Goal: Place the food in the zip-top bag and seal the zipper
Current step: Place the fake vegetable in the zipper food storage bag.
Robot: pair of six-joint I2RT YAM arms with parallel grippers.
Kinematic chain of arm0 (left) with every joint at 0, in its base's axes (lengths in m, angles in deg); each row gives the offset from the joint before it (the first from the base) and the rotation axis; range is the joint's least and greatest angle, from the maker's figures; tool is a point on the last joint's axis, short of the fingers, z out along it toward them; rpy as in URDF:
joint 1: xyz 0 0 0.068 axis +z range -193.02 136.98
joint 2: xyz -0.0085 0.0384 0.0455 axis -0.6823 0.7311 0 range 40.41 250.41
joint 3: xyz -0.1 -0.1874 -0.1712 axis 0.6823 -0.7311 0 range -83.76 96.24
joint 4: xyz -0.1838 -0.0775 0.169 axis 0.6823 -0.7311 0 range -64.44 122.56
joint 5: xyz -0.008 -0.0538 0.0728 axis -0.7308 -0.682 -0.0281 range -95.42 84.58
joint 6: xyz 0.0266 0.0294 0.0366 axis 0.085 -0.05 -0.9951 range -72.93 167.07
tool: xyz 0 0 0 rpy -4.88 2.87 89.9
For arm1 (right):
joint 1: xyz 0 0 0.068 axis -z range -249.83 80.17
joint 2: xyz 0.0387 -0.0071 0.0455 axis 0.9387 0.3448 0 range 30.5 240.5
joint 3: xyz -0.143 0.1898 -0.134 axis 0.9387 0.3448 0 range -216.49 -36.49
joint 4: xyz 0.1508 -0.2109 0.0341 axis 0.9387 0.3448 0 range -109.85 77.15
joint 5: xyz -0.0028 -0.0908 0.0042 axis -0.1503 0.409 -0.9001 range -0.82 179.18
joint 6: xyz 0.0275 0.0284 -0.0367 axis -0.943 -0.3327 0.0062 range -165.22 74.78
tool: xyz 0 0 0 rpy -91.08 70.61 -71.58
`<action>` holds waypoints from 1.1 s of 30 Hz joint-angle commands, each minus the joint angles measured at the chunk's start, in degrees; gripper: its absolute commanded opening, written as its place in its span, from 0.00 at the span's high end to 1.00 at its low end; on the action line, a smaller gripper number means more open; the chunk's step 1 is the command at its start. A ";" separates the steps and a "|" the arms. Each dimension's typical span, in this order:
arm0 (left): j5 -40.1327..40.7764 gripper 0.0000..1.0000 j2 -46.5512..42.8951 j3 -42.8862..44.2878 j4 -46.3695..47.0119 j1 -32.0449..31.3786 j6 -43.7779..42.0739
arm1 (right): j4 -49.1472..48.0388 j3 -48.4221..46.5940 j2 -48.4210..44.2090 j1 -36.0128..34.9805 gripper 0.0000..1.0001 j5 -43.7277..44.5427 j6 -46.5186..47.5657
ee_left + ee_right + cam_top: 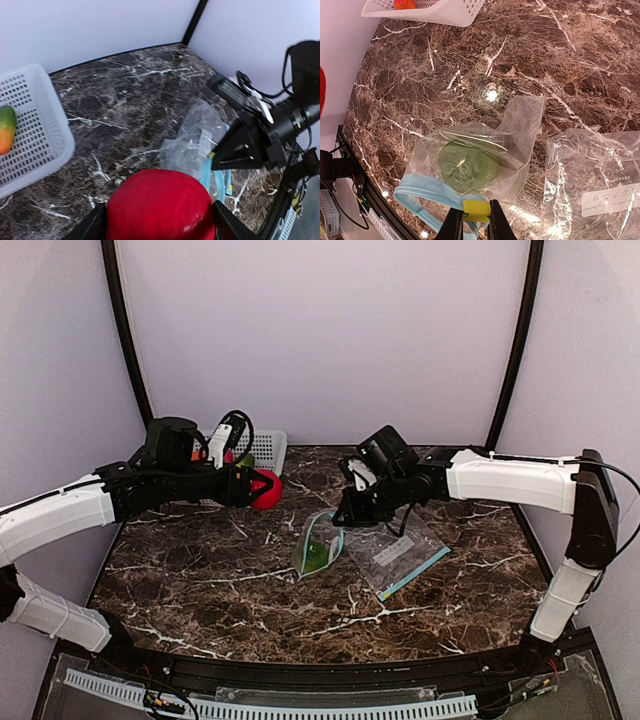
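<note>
My left gripper [258, 488] is shut on a red round fruit [266, 491] and holds it above the table, left of the bags; in the left wrist view the fruit [160, 205] fills the space between the fingers [226, 226]. My right gripper [345, 516] is shut on the yellow slider [476, 211] of a clear zip-top bag [470, 150] with a blue zipper strip. The bag's mouth is held open toward the left and a green fruit [466, 166] lies inside it [318, 552]. A green-orange fruit [6, 129] lies in the white basket.
A white mesh basket [265, 450] stands at the back left, with an orange fruit [404, 4] showing in it. A second, flat zip-top bag [398, 555] lies on the marble table right of the held bag. Dark frame posts stand at the back corners.
</note>
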 commanded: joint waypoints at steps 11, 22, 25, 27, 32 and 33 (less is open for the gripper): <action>1.60 0.34 3.98 -2.16 9.54 -17.03 1.78 | 0.24 -2.03 0.15 -0.32 1.00 0.29 0.30; 13.91 0.35 13.72 0.68 10.57 -21.52 -0.67 | 0.37 -1.56 -0.35 -0.42 1.00 -0.53 0.26; 17.76 0.35 15.09 0.62 11.36 -21.74 -0.81 | 0.37 -1.45 -0.39 -0.46 1.00 -1.13 0.34; 20.69 0.35 15.99 0.76 11.44 -21.82 -0.75 | 0.37 -1.35 -0.49 -0.54 1.00 -1.45 0.49; 26.86 0.36 17.59 1.03 11.26 -21.92 -0.28 | 0.36 -0.83 -0.90 -0.58 1.00 -2.67 1.13; 27.04 0.36 18.18 1.07 11.53 -21.88 -0.35 | 0.35 -0.68 -0.90 -0.58 1.00 -3.21 1.30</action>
